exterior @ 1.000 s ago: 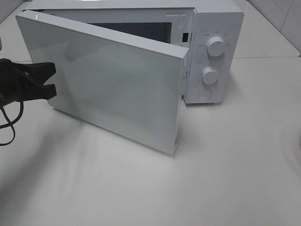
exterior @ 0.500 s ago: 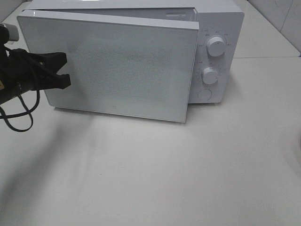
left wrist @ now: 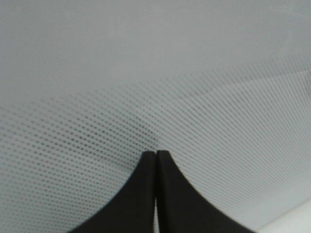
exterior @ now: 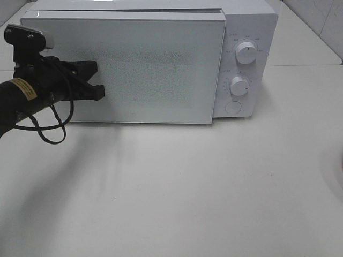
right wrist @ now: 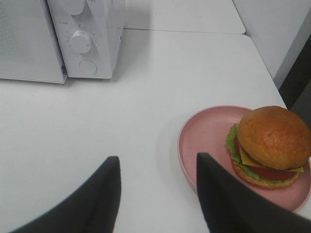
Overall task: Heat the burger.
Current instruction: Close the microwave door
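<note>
The burger (right wrist: pixel 269 143), a brown bun over green lettuce, cheese and tomato, lies on a round pink plate (right wrist: pixel 204 141) on the white table; only the right wrist view shows it. My right gripper (right wrist: pixel 158 165) hovers open beside the plate, with nothing between its fingers. The white microwave (exterior: pixel 249 27) stands at the back, its door (exterior: pixel 161 69) flat against the body. My left gripper (exterior: pixel 99 81) is shut and empty. Its joined tips press on the door's dotted window (left wrist: pixel 146 73) near the door's left side.
Two round knobs (exterior: pixel 246 53) (exterior: pixel 239 86) and a round button (exterior: pixel 232 107) sit on the microwave's right panel. A black cable loop (exterior: pixel 51 128) hangs under the left arm. White tabletop (exterior: pixel 177 193) stretches in front of the microwave. A wall runs at the far right.
The microwave door has swung from partly open to flat against the body. My left gripper followed it rightward and toward the microwave, staying shut against the door.
</note>
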